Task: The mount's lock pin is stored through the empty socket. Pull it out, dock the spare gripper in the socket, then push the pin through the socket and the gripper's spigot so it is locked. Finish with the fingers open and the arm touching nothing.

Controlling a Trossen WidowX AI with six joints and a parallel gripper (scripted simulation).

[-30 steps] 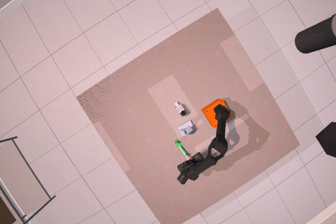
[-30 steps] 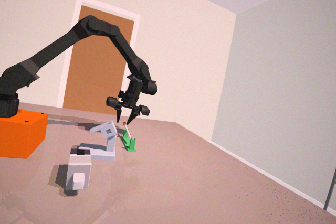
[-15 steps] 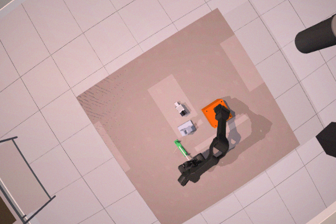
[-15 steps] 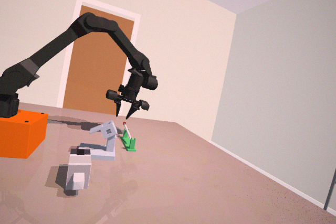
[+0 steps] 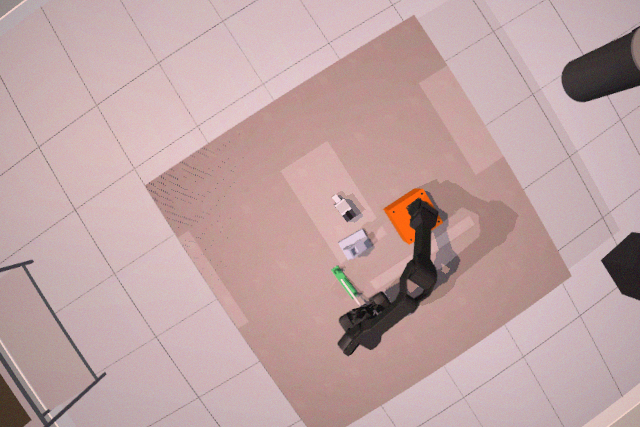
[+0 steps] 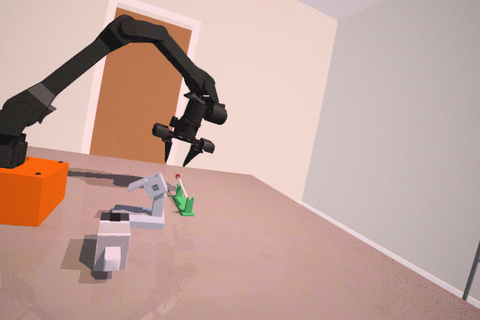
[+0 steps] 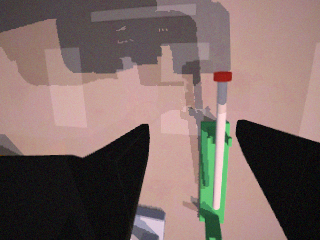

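The white lock pin [image 7: 219,150] [image 6: 181,185] [image 5: 353,293] with a red cap [image 7: 222,76] lies tilted on a green cradle [image 7: 206,172] [image 6: 185,204] [image 5: 339,275] on the table. My gripper [image 7: 192,128] [image 6: 175,162] [image 5: 370,306] is open and empty. It hangs above the pin without touching it. The grey mount [image 6: 154,192] [image 5: 354,245] with its empty socket stands just left of the cradle. The spare gripper [image 6: 112,248] [image 5: 343,206], grey and white, rests on the table nearer the camera in the side view.
The arm's orange base block [image 5: 399,216] [image 6: 27,192] stands to the left of the mount. A dark cylinder [image 5: 599,71] and a dark block [image 5: 622,264] stand off the table. A metal frame [image 5: 51,319] stands at the far left.
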